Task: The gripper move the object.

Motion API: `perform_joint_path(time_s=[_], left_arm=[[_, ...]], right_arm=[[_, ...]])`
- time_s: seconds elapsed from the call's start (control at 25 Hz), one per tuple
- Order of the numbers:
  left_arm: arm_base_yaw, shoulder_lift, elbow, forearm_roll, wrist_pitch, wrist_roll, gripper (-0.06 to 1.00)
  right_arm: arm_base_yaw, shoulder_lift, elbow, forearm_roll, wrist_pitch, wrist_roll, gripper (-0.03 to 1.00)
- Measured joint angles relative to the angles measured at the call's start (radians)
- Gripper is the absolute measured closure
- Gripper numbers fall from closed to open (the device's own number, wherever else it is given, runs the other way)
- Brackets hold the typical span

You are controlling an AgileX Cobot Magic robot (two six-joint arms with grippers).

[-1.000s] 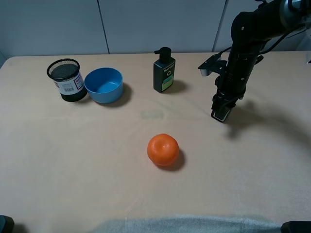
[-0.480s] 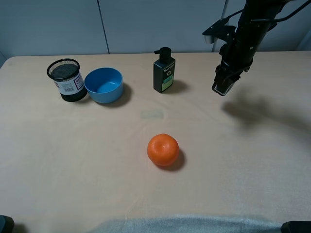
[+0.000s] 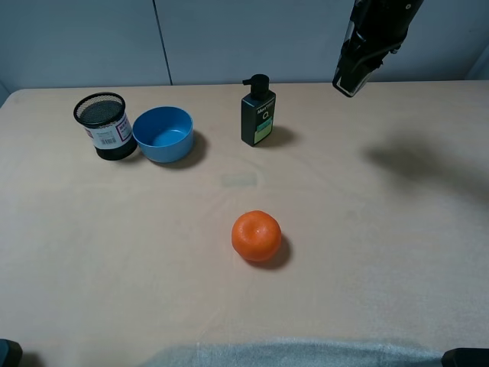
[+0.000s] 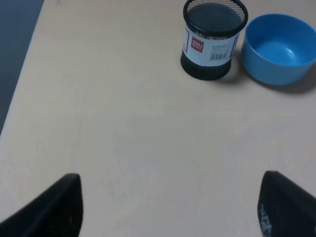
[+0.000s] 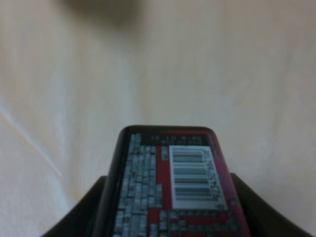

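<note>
The pale beige tabletop runs back to a wall of light grey-blue panels, with a strip of grey cloth lying at its near edge. In the high view the black right pincer hangs well above the far right part of the surface, and its blurred shadow falls on bare tabletop below it. The thing it carries can hardly be told from the dark fingers there. The right wrist view settles this: the right pincer is clamped on the small black bottle with a white-and-red barcode label. The bottle is held clear of the surface, with nothing but blurred beige behind it. Nearest this pincer, toward the left arm's side and lower, stands the taller black pump bottle with a green label. The round orange fruit lies farther off, toward the near edge. The left wrist view shows the left pincer with its jaws spread wide and nothing between them, hovering over bare tabletop. Ahead of it stand the black wire-mesh cup with a white label and the blue plastic bowl just beside the cup. The high view shows the cup and bowl well apart from the right pincer.
</note>
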Motion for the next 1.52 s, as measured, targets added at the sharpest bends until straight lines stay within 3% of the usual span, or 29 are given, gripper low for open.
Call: perform_joint_path(time_s=[0.88, 1.52], left_arm=[[0.000, 0.000, 0.000, 0.000, 0.000, 0.001, 0.15], [0.000, 0.000, 0.000, 0.000, 0.000, 0.001, 0.15]], right_arm=[[0.200, 0.097, -0.032, -0.064, -0.007, 0.000, 0.63], [0.235, 0.233, -0.133, -0.074, -0.030, 0.000, 0.63]])
